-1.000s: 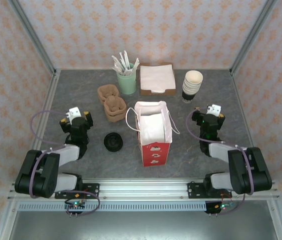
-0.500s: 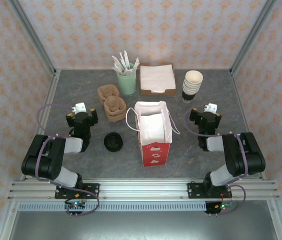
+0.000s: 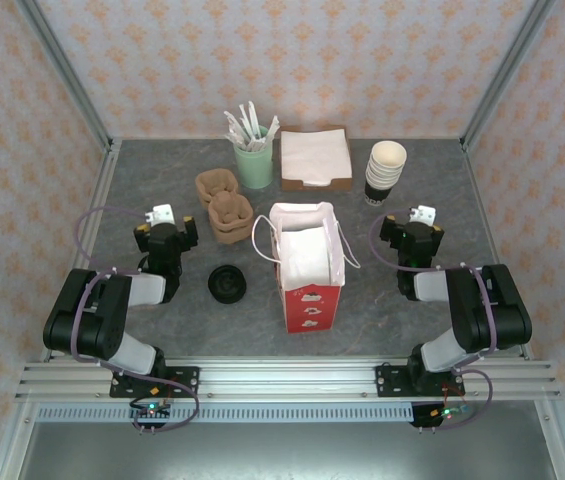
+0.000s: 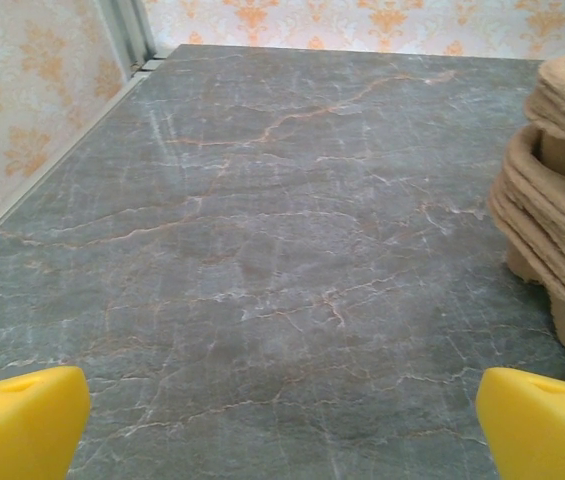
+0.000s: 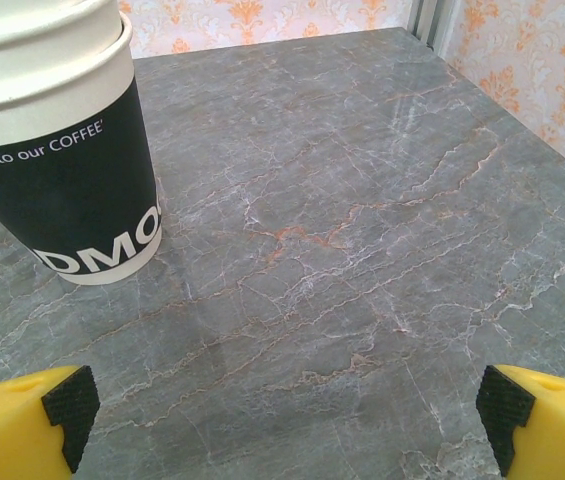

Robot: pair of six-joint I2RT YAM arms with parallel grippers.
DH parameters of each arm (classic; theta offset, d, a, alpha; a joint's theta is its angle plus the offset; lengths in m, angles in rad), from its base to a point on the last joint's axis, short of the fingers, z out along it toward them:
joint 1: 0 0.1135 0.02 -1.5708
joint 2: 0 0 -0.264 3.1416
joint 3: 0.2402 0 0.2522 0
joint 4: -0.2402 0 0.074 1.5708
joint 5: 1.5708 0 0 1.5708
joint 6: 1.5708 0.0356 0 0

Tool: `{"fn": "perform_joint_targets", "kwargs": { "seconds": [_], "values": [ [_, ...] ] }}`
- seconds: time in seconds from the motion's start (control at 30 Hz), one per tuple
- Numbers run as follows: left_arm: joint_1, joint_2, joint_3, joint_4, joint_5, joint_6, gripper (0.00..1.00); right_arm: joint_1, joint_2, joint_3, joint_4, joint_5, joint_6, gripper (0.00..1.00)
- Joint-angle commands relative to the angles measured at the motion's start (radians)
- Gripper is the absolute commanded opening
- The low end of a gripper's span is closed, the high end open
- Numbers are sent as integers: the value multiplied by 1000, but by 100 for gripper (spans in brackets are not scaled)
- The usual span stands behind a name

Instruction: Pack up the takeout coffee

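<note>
The takeout coffee is out of view as a lidded cup. A round black lid (image 3: 227, 284) lies on the table left of the red paper bag (image 3: 307, 270), which stands open in the middle. My left gripper (image 3: 166, 230) sits low at the left, open over bare table (image 4: 282, 425), with the lid to its right. At the right my other gripper (image 3: 411, 230) is also open (image 5: 282, 420) and holds nothing. Just ahead of it and to its left stands a stack of nested white cups (image 3: 385, 172) (image 5: 62, 150), the lowest with a black band.
Two stacks of brown pulp cup carriers (image 3: 224, 205) (image 4: 562, 200) lie ahead and right of the left gripper. A mint-green cup of white stirrers (image 3: 254, 160) and a tray of napkins (image 3: 315, 157) stand at the back. Frame posts rise at the far corners.
Both arms came down a little and the grippers shifted a little toward the far side; over the last half second only the left gripper still moved, slowly. Both stayed open.
</note>
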Motion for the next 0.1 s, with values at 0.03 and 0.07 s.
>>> {"fn": "perform_joint_targets", "kwargs": {
  "seconds": [0.03, 0.07],
  "values": [
    [10, 2, 25, -16, 40, 33, 100, -8, 5, 16, -9, -1, 16, 99],
    [10, 2, 25, -15, 39, 33, 100, -8, 4, 16, -9, -1, 15, 99]
  ]
}}
